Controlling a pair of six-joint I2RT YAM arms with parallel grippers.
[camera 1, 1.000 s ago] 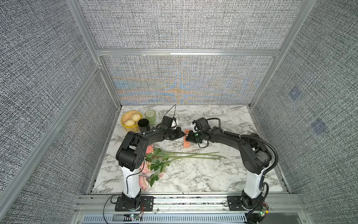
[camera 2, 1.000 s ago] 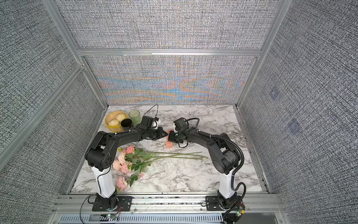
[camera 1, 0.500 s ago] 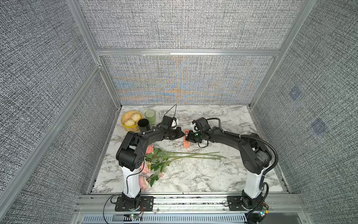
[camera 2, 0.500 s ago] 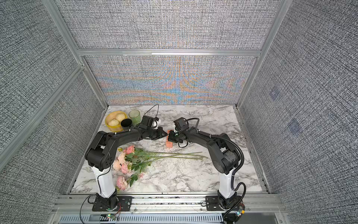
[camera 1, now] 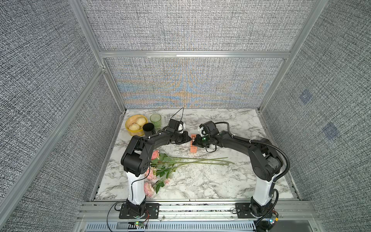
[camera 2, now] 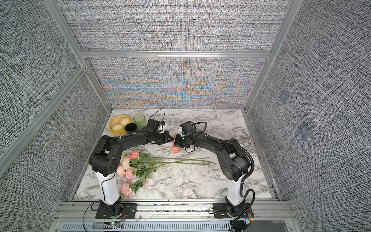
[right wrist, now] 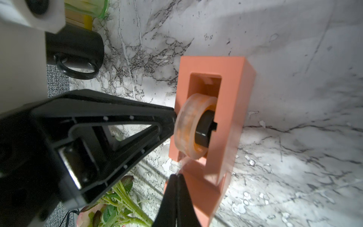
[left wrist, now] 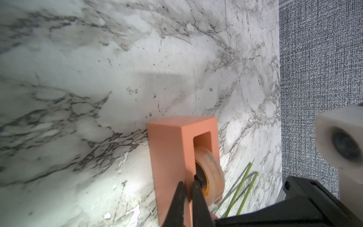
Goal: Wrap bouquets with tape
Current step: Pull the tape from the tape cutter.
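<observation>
Tape dispenser [camera 1: 193, 149] stands at the middle of the table [camera 1: 220, 180], with both arms meeting at it. Left gripper [left wrist: 188, 186], in from 9 o'clock, is nearly closed, pinching the dispenser's side wall beside the roll [right wrist: 188, 125]; judged a brace so the block cannot slide. Right gripper [right wrist: 177, 177], from 3 o'clock, is closed tight on the loose tape end [right wrist: 182, 164], apparently ready to draw a strip. Bouquet [camera 1: 166, 162] lies unwrapped toward 6 o'clock of the dispenser, stems free for binding

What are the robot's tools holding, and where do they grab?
The left tool pinches the tape dispenser by its side wall. The right tool seems to pinch the loose end of the clear tape.
</observation>
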